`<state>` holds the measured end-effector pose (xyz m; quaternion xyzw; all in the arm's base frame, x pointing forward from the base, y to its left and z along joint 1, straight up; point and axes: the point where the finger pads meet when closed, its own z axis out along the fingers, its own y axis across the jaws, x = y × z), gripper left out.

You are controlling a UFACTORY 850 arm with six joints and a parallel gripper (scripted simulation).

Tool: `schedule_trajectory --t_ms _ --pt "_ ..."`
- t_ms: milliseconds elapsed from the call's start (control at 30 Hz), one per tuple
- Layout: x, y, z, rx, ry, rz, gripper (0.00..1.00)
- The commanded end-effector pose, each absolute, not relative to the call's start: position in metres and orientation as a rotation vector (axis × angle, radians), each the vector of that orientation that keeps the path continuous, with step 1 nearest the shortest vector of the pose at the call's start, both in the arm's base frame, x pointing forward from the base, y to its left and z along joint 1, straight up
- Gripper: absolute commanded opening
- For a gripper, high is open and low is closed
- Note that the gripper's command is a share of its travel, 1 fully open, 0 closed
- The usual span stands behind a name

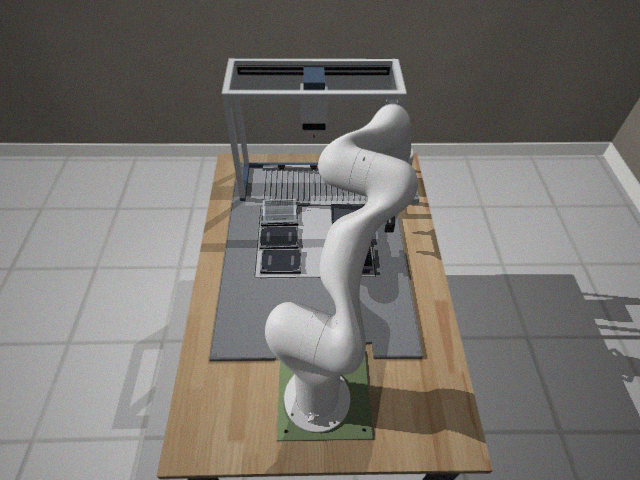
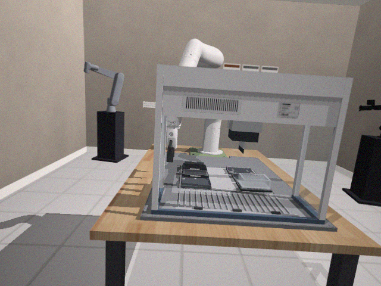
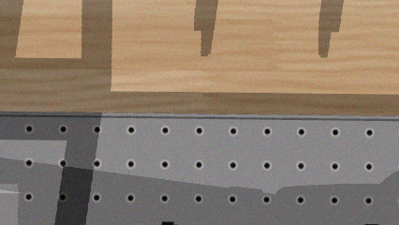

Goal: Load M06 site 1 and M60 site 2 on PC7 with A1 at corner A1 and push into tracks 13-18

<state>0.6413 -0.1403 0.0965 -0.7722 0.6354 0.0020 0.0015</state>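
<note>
Exterior | hand fully open, holding nothing | beside carrier PC7, over table edge

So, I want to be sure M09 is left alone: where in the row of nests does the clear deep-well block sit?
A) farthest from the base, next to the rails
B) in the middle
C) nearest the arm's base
A: in the top view the clear deep-well block is the row's far end, just before the loading rails.
</note>
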Motion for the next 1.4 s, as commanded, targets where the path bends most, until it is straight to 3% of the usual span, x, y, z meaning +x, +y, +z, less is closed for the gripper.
schedule_trajectory --t_ms 0,1067,1100,1367 --pt "0.643 -0.141 0.104 -2.423 1.993 0.002 1.00" --pt "0.643 -0.141 0.137 -2.423 1.993 0.002 1.00" --pt "0.638 -0.139 0.137 -2.455 1.953 0.002 0.82" --pt "0.601 -0.124 0.137 -2.693 1.609 0.001 0.82"
